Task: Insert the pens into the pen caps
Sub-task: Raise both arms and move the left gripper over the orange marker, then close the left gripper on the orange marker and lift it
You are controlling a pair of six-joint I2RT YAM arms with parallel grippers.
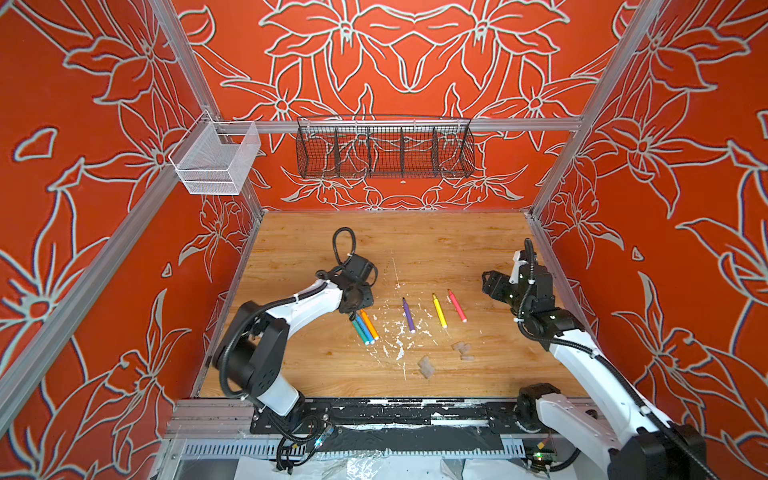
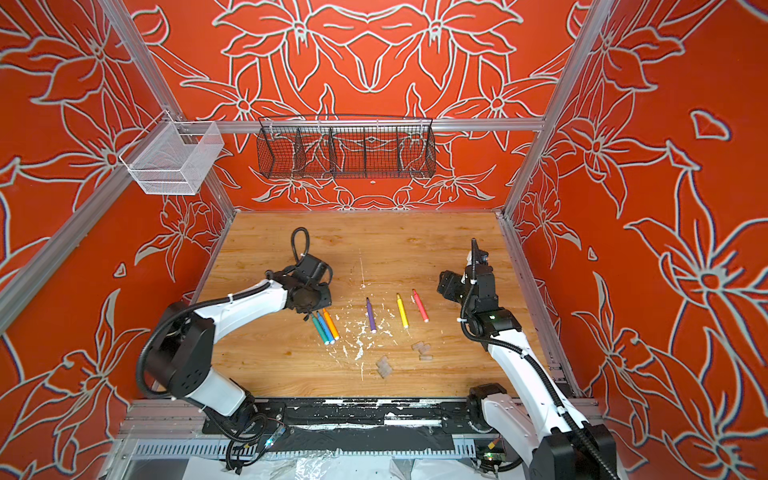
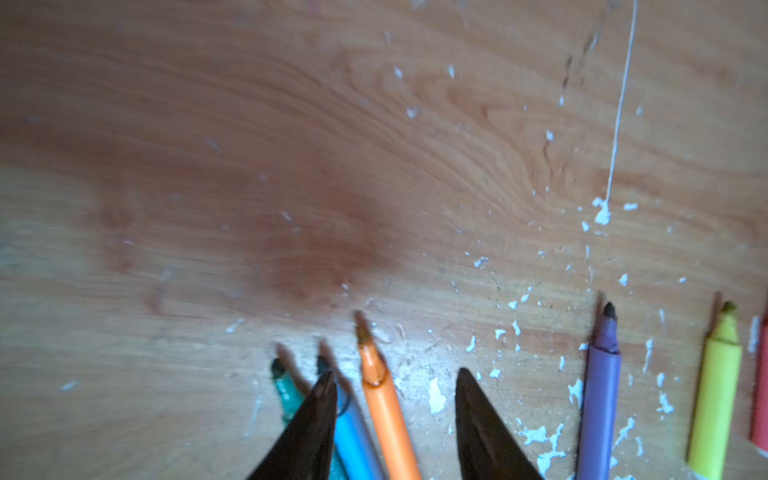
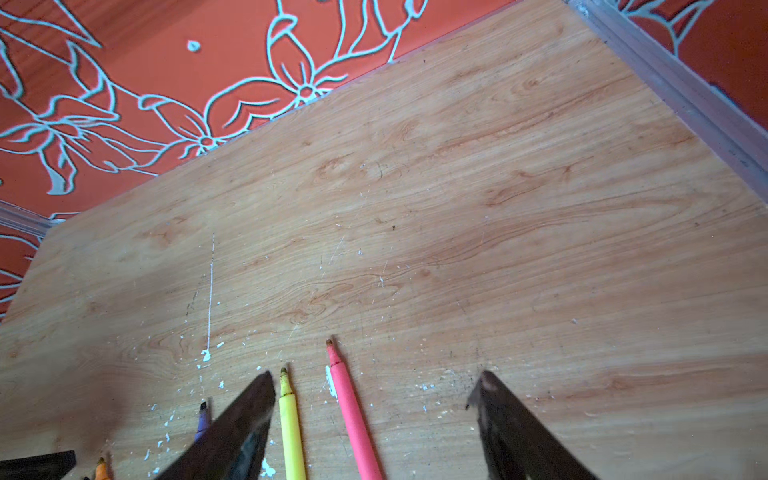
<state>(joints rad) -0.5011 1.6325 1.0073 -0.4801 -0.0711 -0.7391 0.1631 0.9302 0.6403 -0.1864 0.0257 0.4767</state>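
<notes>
Six pens lay uncapped on the wooden counter (image 1: 415,237), their tips pointing toward the back wall. Three were bunched at the left: the green pen (image 1: 360,333), the blue pen (image 1: 365,329) and the orange pen (image 1: 370,325), side by side and touching or nearly so. To their right, spaced apart, lay the purple pen (image 1: 408,315), the yellow pen (image 1: 439,311) and the pink-red pen (image 1: 457,306). White paint flecks (image 1: 399,341) were scattered over the wood between and around them.

The pen caps (image 1: 462,348) sat nearer the front edge, none of them on a pen. One small group lay in front of the yellow and pink-red pens, and a second cluster of caps (image 1: 426,367) lay further left and forward, in front of the purple pen.

The left gripper (image 3: 395,372) was low over the bunched three. In the left wrist view its jaws stood partly apart with the orange pen between them. One finger (image 3: 316,415) overlapped the blue pen and the other stood clear of the orange barrel, so nothing was clamped. The fingertips did not touch the counter.

The right gripper (image 4: 374,374) hung over the counter just right of the pink-red pen, its jaws spread wide and empty. Its wrist view framed the yellow and pink-red pens between the two fingers.
</notes>
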